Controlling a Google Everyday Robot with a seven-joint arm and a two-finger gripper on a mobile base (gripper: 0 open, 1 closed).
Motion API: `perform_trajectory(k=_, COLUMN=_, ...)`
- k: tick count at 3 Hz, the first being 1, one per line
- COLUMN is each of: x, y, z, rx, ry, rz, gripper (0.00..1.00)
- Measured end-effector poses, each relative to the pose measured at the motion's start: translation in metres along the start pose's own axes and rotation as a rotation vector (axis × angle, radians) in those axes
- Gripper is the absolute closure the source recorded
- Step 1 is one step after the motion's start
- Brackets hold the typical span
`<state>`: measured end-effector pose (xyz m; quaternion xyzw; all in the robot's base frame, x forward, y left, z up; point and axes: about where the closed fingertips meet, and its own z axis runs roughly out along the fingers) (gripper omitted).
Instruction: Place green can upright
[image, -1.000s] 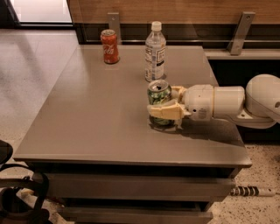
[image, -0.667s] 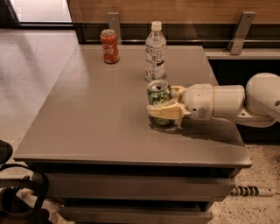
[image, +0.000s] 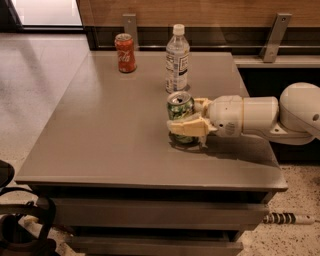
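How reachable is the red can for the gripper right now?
Probably not yet: the gripper is opening around the upright green can. Once freed, the bottle still stands partly between it and the red can.

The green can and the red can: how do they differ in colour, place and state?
The green can is green and silver; the red can is red. The green can is between the opening gripper fingers in the middle of the table; the red can stands free near the far edge. Both are upright and similar in size.
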<state>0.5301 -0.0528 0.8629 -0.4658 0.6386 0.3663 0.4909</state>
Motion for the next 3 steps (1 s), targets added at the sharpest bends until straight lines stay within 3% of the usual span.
perform_trajectory(k=2, x=-0.0018, y=0.0027, z=0.0047, rx=-0.010, ry=0.000, rz=-0.003, gripper=0.00)
perform_trajectory(k=3, x=-0.0018, y=0.0027, z=0.0047, rx=-0.010, ry=0.000, rz=-0.003, gripper=0.00)
